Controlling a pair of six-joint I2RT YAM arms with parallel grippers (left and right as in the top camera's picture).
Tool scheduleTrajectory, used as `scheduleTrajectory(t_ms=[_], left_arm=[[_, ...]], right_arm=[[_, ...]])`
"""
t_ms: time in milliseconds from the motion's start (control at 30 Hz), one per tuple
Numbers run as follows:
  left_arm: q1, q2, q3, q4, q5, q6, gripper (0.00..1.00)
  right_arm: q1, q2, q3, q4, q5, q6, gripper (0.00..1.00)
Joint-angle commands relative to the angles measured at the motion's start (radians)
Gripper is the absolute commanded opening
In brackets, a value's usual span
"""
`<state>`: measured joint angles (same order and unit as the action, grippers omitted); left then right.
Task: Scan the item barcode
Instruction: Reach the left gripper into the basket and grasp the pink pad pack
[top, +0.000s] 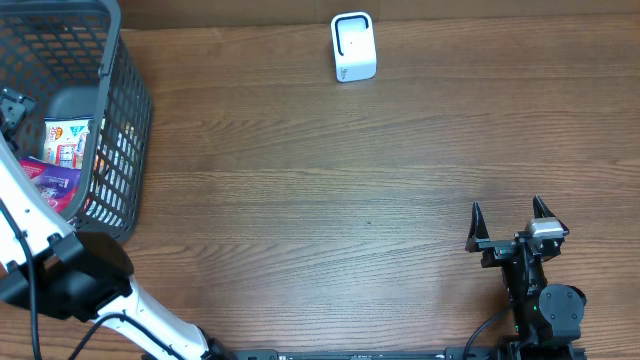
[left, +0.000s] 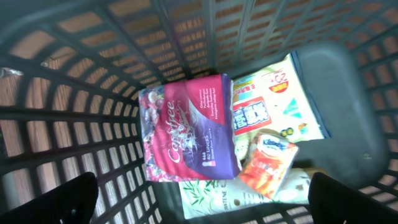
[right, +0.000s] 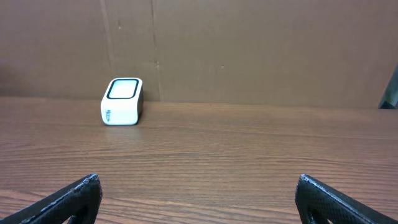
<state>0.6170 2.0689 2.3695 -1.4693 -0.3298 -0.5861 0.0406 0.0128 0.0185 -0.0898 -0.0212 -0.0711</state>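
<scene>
at the lower right of the overhead view the right gripper (top: 507, 210) sits over the wooden table (top: 300, 200), its fingers spread wide with nothing between them. along the left edge the left arm (top: 150, 312) reaches into the grey basket (top: 132, 140) in the upper left corner. the left gripper (left: 202, 180) hangs above the contents, fingers wide apart, gripping nothing. under it lie a purple packet (left: 186, 127), an orange tissue pack (left: 267, 163) and a white printed packet (left: 280, 93). farthest off, at top centre, the white scanner (top: 353, 47) stands well apart from the basket.

Shop checkout mock-up: scanner (top: 353, 47), basket (top: 128, 150)
</scene>
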Motion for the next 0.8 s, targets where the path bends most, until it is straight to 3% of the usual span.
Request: scheduleTrajectory(t_ms=[0,767], left_arm=[[-0.002,0.056,0.015,0.005,-0.017,-0.020,1.00],[-0.002,0.348,0.014,0.040,0.050,-0.020,1.00]], right_arm=[[0.002,-0.010,-0.010,0.006,0.005,-0.002,1.00],[0.001,-0.010,-0.010,0.006,0.005,-0.002,1.00]])
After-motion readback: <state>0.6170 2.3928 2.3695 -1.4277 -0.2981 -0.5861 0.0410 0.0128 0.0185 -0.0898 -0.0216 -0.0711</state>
